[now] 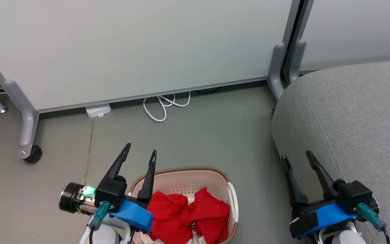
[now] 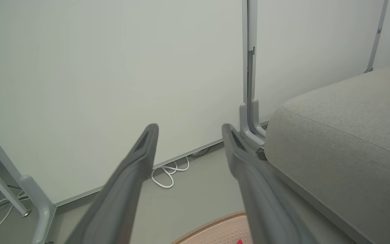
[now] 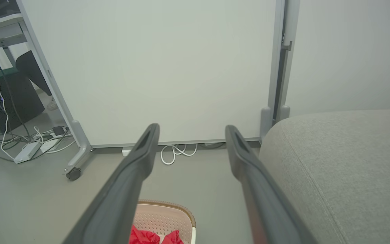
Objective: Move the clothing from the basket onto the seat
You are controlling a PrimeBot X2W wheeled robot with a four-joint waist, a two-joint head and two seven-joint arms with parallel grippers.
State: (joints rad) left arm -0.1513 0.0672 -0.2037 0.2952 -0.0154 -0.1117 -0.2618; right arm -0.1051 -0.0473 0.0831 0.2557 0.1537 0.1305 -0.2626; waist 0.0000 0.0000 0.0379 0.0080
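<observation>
Bright red clothing [image 1: 188, 213] lies bunched in the cream basket [image 1: 230, 193] with a brown woven rim, on the floor at the bottom centre of the head view. My left gripper [image 1: 140, 150] hangs open over the basket's left rim, nothing between its fingers. My right gripper [image 1: 296, 156] stands open at the front edge of the grey seat [image 1: 357, 115], also holding nothing. The right wrist view shows the basket [image 3: 168, 213] and a bit of red clothing [image 3: 144, 236] low between the fingers, the seat [image 3: 344, 169] to the right. The left wrist view shows the seat [image 2: 344, 142] and the basket's rim [image 2: 215, 222].
White partition panels on grey wheeled legs [image 1: 25, 135] stand behind the basket. A white cable [image 1: 163, 105] and a power strip [image 1: 97, 110] lie on the floor at their base. More cables and a dark box [image 3: 8, 98] sit at far left in the right wrist view.
</observation>
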